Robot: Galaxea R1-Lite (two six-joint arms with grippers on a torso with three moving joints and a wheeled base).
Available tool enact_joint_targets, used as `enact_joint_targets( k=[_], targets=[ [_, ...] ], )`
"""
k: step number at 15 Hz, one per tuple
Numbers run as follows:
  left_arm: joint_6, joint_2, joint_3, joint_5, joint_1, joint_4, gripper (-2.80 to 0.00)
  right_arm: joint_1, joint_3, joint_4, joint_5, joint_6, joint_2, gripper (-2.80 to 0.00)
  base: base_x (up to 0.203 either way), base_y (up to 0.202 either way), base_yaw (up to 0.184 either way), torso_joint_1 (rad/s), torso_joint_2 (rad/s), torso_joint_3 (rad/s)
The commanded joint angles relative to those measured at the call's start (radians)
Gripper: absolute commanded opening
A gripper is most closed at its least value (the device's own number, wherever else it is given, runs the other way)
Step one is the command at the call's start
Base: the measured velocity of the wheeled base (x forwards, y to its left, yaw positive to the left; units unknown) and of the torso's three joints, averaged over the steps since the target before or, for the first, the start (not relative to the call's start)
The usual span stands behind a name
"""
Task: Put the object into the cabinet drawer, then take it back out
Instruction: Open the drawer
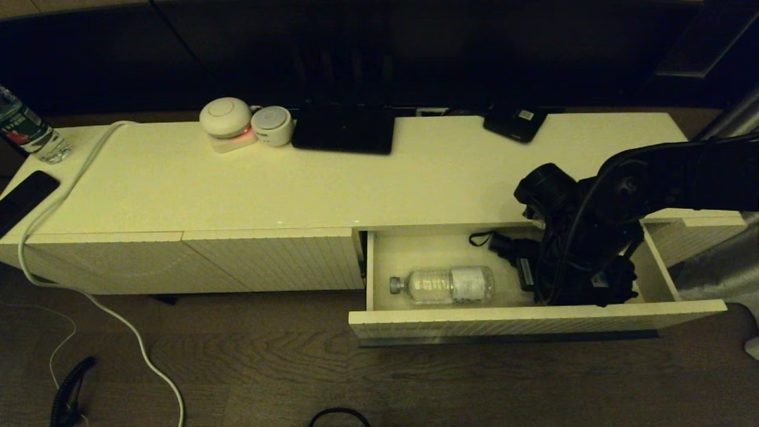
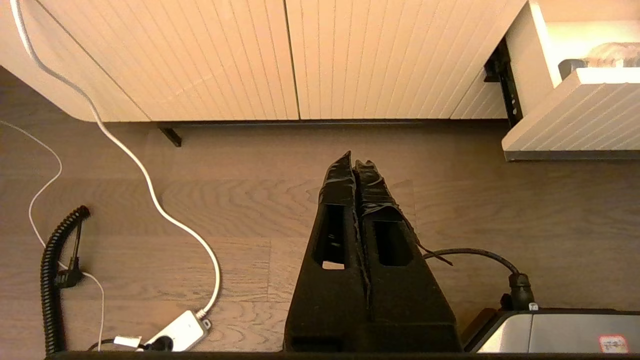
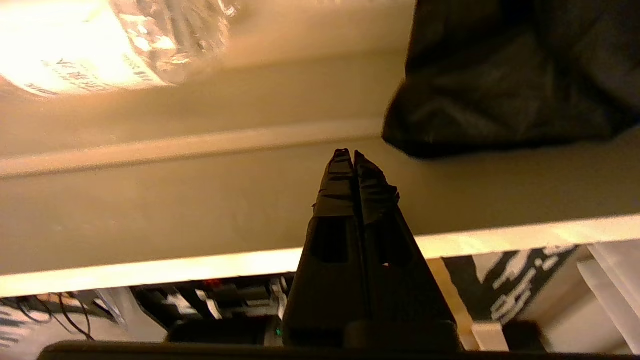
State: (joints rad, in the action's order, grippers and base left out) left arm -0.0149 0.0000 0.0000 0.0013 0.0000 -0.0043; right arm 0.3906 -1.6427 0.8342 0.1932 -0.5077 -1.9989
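The cabinet drawer [image 1: 533,321] stands pulled out at the right, with its ribbed front toward me. A clear plastic bottle [image 1: 445,285] lies on its side on the drawer floor, cap pointing left. My right gripper [image 3: 348,152] is down inside the drawer, to the right of the bottle [image 3: 100,40] and apart from it. Its fingers are pressed together with nothing between them. The right arm [image 1: 593,237] hides the drawer's right part. My left gripper [image 2: 354,160] hangs shut over the wooden floor, left of the drawer [image 2: 570,120].
A black pouch with a cord [image 1: 510,249] lies in the drawer's back, close to my right gripper. On the cabinet top are two white round devices [image 1: 225,117], a dark flat slab [image 1: 344,127], a black device [image 1: 514,123], another bottle [image 1: 26,130] and a phone [image 1: 24,198]. A white cable [image 2: 150,185] and a coiled black cord [image 2: 50,280] lie on the floor.
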Motion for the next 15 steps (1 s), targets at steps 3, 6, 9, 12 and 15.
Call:
enact_joint_targets(
  k=[3,6,9,12,15],
  targets=[
    [0.000,-0.002,0.001,0.000,0.000,0.000,-2.80,0.007,0.037,0.011,-0.019,-0.002,0.003,-2.80,0.000,0.000,0.000,0.000,0.00,0.000],
    [0.000,0.000,0.001,0.000,0.000,0.000,-2.80,0.016,0.060,0.018,-0.035,-0.003,0.005,-2.80,0.000,0.000,0.000,0.000,0.00,0.000],
    [0.000,-0.002,0.002,0.000,0.000,0.000,-2.80,0.016,0.073,0.023,-0.035,-0.003,0.006,-2.80,0.000,0.000,0.000,0.000,0.00,0.000],
    [0.000,-0.002,0.002,0.000,0.000,0.000,-2.80,0.017,0.094,0.067,-0.056,-0.006,0.010,-2.80,0.000,0.000,0.000,0.000,0.00,0.000],
    [0.000,-0.002,0.002,0.000,0.000,0.000,-2.80,0.024,0.133,0.069,-0.065,-0.007,0.023,-2.80,0.000,0.000,0.000,0.000,0.00,0.000]
  ],
)
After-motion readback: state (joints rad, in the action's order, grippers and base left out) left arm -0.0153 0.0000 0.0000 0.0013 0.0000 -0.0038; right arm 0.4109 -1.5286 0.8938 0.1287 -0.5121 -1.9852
